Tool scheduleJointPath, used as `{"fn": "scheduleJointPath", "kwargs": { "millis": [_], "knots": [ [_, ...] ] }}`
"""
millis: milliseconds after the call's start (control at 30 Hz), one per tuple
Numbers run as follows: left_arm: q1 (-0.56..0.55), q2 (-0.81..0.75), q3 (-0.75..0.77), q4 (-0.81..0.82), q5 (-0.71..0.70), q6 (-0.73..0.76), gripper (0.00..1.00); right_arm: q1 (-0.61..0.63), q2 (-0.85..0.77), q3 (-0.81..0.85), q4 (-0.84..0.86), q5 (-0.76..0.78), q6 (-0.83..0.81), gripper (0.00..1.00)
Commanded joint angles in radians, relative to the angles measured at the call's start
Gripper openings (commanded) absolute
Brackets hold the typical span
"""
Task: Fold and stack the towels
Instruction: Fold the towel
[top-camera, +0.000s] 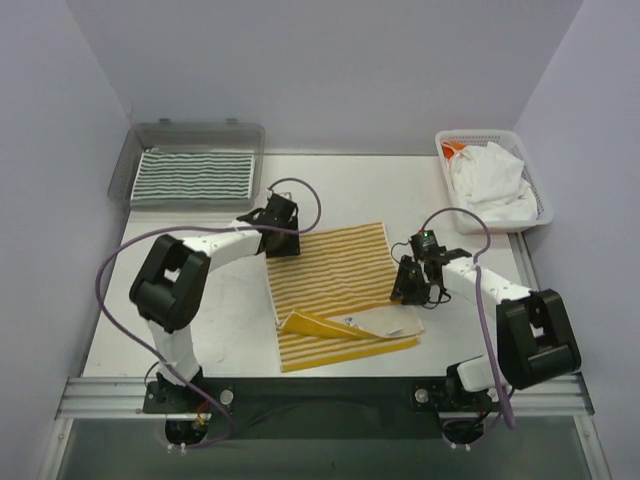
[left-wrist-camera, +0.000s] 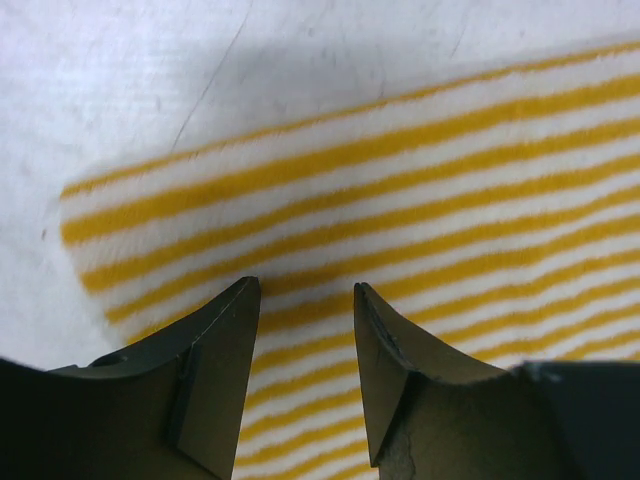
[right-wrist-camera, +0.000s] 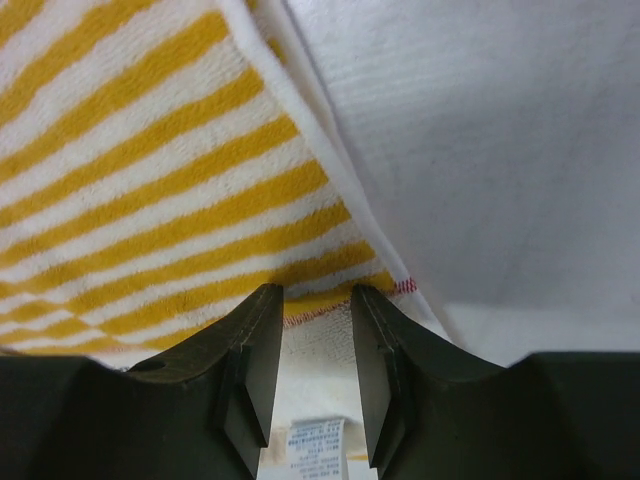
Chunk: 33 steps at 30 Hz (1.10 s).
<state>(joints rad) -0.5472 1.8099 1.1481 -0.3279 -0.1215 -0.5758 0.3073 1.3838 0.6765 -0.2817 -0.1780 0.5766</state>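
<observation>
— How do you reckon that yellow-and-white striped towel will handle?

— Light and floppy, I'd say. It looks like soft cloth with no stiffness, so it will droop from wherever it's lifted and drag if only one corner goes up. It's neither slippery nor fragile. It's best taken by two corners, or along one hem, with both arms at once.

— Where is it lying?

— It's spread on the desk between the two arms, a little askew. Its near edge is turned over on itself, showing a paler underside and a small white label.

— And the fingers?

— The left fingers stand apart, low over the far-left corner, and the stripes show flat in the gap. The right fingers are apart too, though the gap is narrower. They sit at the right hem, by a line of red stitching. As far as I can see, neither pair has any cloth pinched.

— What about the other towels?

— A green-and-white towel lies folded flat in the tray at the far left. Some white towels are heaped loose in the basket at the far right, and they look just as limp.
</observation>
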Motion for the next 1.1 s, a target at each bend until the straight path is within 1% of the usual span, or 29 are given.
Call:
{"fn": "scheduleJointPath", "kwargs": {
  "millis": [0,167,333,367,433,500,533,567,600,633,667,700,767,800,833,867,900,933,967,1000,1033,1067],
  "knots": [
    [0.007,0.086,0.116,-0.007,-0.029,0.068,0.53,-0.034,0.058,0.017,0.055,-0.017,0.023,0.34],
    [0.036,0.239,0.304,-0.016,-0.018,0.109,0.53,-0.100,0.170,0.070,0.099,-0.035,0.014,0.32],
    [0.062,0.347,0.467,-0.023,0.003,0.160,0.53,-0.114,0.201,0.118,0.111,-0.035,0.031,0.32],
    [0.066,0.353,0.505,-0.025,0.008,0.165,0.54,-0.116,0.195,0.121,0.113,-0.037,0.034,0.32],
    [0.069,0.336,0.524,-0.034,0.023,0.168,0.56,-0.112,0.175,0.124,0.110,-0.057,0.029,0.32],
    [0.061,0.286,0.497,-0.031,0.025,0.156,0.59,-0.108,0.114,0.114,0.107,-0.074,-0.001,0.33],
    [0.056,0.210,0.474,-0.023,0.017,0.143,0.60,-0.097,0.089,0.113,0.102,-0.086,-0.018,0.33],
    [0.053,0.165,0.437,-0.011,0.016,0.131,0.62,-0.083,0.045,0.115,0.086,-0.086,-0.032,0.33],
    [0.044,0.114,0.361,0.007,0.004,0.101,0.64,-0.070,0.025,0.117,0.078,-0.089,-0.047,0.33],
    [0.040,0.013,0.313,0.009,-0.009,0.079,0.69,-0.029,0.009,0.126,0.070,-0.101,-0.087,0.34],
    [0.035,-0.038,0.271,0.007,-0.020,0.038,0.71,-0.002,-0.020,0.132,0.053,-0.101,-0.102,0.35],
    [0.029,-0.144,0.177,0.003,-0.029,0.019,0.73,0.025,-0.034,0.138,0.049,-0.101,-0.122,0.37],
    [0.026,-0.254,0.084,-0.014,-0.041,-0.019,0.76,0.099,-0.051,0.158,0.049,-0.129,-0.158,0.40],
    [0.024,-0.309,0.031,-0.025,-0.053,-0.022,0.77,0.127,-0.052,0.170,0.049,-0.130,-0.168,0.45],
    [0.026,-0.417,-0.053,-0.040,-0.066,-0.022,0.77,0.148,-0.042,0.191,0.049,-0.130,-0.194,0.48],
    [0.027,-0.472,-0.098,-0.084,-0.087,-0.021,0.77,0.198,-0.032,0.205,0.056,-0.126,-0.207,0.51],
    [0.030,-0.522,-0.134,-0.111,-0.137,-0.018,0.78,0.223,-0.019,0.219,0.062,-0.123,-0.216,0.55],
    [0.038,-0.625,-0.167,-0.137,-0.173,-0.013,0.81,0.243,0.018,0.234,0.065,-0.123,-0.227,0.59],
    [0.041,-0.674,-0.239,-0.157,-0.200,0.010,0.88,0.266,0.041,0.271,0.075,-0.129,-0.242,0.62],
    [0.052,-0.725,-0.267,-0.202,-0.246,0.025,0.92,0.303,0.064,0.287,0.081,-0.135,-0.250,0.64],
    [0.073,-0.816,-0.295,-0.226,-0.265,0.042,0.96,0.323,0.113,0.308,0.088,-0.132,-0.259,0.64],
    [0.087,-0.861,-0.332,-0.265,-0.280,0.083,0.97,0.337,0.136,0.346,0.098,-0.129,-0.273,0.64]
  ]
}}
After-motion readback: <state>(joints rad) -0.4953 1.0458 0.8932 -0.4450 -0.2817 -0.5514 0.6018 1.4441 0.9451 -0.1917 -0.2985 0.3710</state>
